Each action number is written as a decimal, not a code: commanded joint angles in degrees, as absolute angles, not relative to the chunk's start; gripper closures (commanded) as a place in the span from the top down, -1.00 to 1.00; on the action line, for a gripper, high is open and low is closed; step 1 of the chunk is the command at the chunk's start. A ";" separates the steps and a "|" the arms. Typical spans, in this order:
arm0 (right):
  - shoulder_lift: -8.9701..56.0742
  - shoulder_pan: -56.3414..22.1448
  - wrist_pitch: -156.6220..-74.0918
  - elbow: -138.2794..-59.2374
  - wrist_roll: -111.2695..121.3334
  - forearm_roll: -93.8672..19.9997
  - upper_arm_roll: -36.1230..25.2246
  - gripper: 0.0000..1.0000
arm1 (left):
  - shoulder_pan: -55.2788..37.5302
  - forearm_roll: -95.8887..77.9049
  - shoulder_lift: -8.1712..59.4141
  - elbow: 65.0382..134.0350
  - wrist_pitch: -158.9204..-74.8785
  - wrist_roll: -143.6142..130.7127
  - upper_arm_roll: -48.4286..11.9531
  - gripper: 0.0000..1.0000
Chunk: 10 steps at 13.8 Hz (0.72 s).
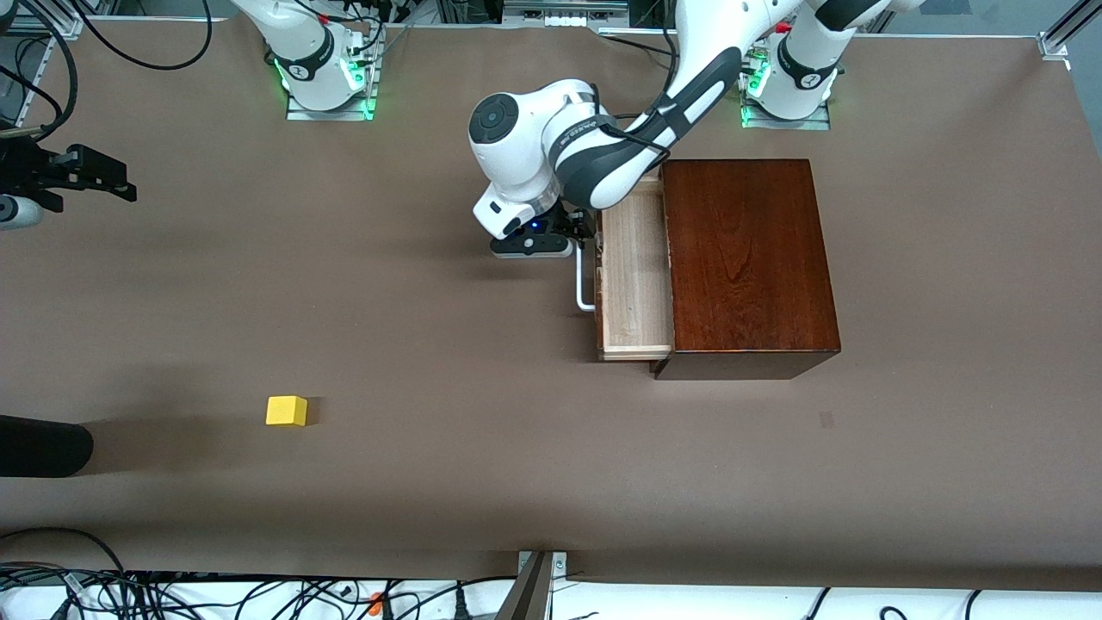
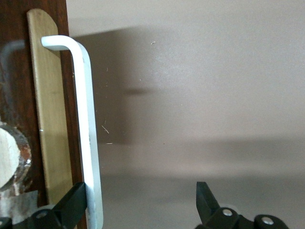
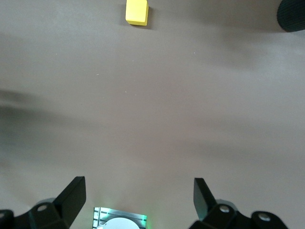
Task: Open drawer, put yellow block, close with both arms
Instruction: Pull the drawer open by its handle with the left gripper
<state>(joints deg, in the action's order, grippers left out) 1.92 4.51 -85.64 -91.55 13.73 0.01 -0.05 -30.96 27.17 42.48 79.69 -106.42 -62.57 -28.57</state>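
Near the middle of the front view, slightly toward the left arm's end: drawer (image 1: 637,275) pulled partway out of the dark wooden box (image 1: 749,258), pale tray bare inside as far as can be seen. White loop handle (image 1: 584,288) on the drawer front, pointing toward the right arm's end of the brown surface (image 1: 430,301).

Reaching down from the base at the top of the frame to the upper end of that handle: left tool (image 1: 572,228). In the left wrist view, spread wide (image 2: 140,200), with the handle (image 2: 88,119) standing between the two fingers, hard against one finger (image 2: 71,205) and well clear of the other. Possibly touching that finger; contact not certain from this angle.

Low in the front view, toward the right arm's end: yellow block (image 1: 287,411), alone on the surface, well apart from the drawer and nearer the camera than it.

At the edge of the front view at the right arm's end, in the upper half: right tool (image 1: 108,176), up in the air, waiting. In the right wrist view, spread wide and gripping nothing (image 3: 139,195), with the block (image 3: 137,12) at the top of that frame.
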 commanded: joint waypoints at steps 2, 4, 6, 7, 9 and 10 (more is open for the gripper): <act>1.93 4.83 -84.73 -90.88 13.45 -0.62 -0.09 1.00 | -33.31 26.72 47.19 72.69 -108.98 -63.28 -29.18 1.00; 2.20 5.01 -85.08 -90.88 13.62 -0.53 -0.17 1.00 | -33.83 26.72 47.98 71.37 -108.98 -63.37 -29.18 1.00; 2.20 5.01 -84.99 -90.79 14.41 -0.26 -0.18 1.00 | -34.01 26.72 48.51 70.06 -108.99 -63.37 -29.18 1.00; 2.20 5.01 -84.90 -90.88 13.72 -0.35 -0.18 1.00 | -34.10 26.72 48.52 69.61 -109.07 -63.28 -29.18 1.00; 2.20 5.01 -85.08 -90.88 13.98 -0.18 -0.18 1.00 | -34.19 26.63 48.43 69.43 -109.07 -63.37 -29.27 1.00; 2.28 5.01 -84.82 -90.88 13.71 -0.18 -0.18 1.00 | -34.19 26.63 48.25 68.91 -109.07 -63.28 -29.27 1.00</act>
<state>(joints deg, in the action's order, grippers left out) 2.02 4.67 -85.64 -91.55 13.73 0.02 -0.23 -32.65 27.10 45.88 74.03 -108.01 -62.95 -28.70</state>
